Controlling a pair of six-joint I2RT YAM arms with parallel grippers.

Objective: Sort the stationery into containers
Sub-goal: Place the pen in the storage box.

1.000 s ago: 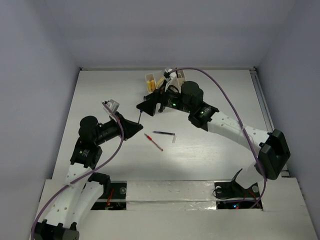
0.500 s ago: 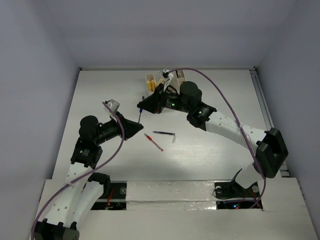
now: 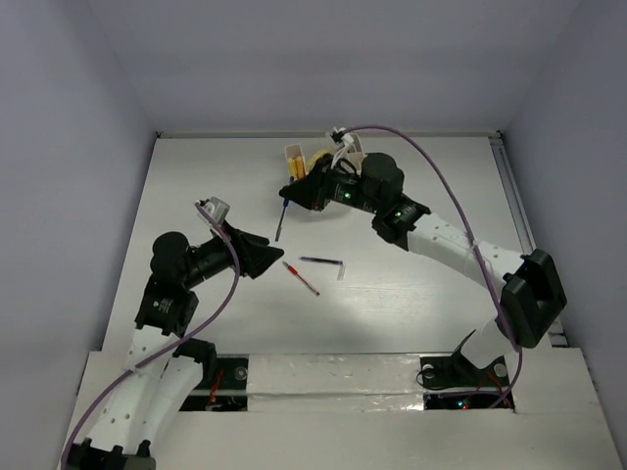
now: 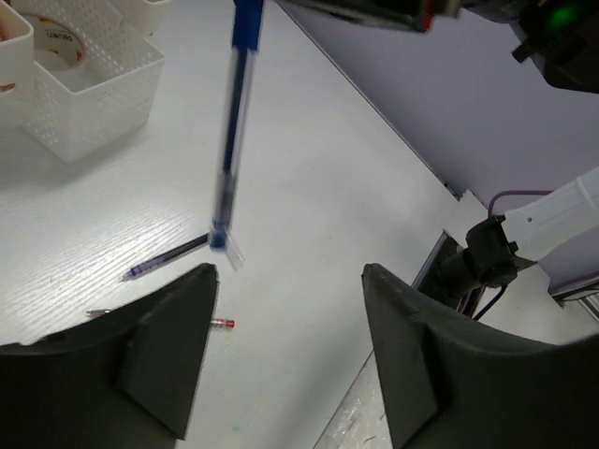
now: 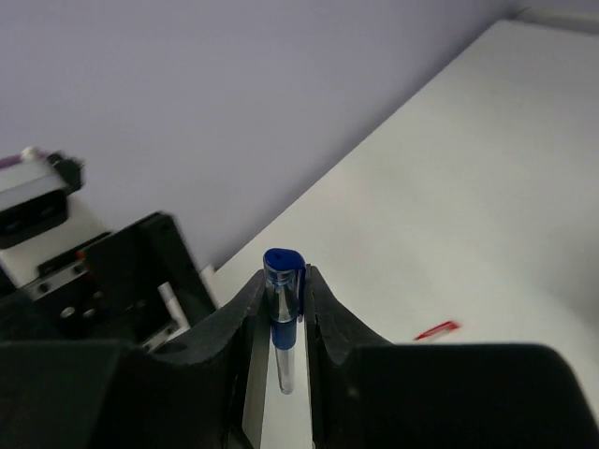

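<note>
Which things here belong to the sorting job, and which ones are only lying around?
Job: blue pen in the right gripper, red pen, dark pen, yellow sticks, tape roll, white organizer.
Not the job: purple cable, silvery taped strip at the table's near edge.

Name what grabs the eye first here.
A blue pen hangs nearly upright off the table, pinched at its top by the right arm's fingers, near the white organizer at the back. Nearby, the left arm's fingers stand open and empty, with a red pen and a dark pen lying mid-table.
</note>
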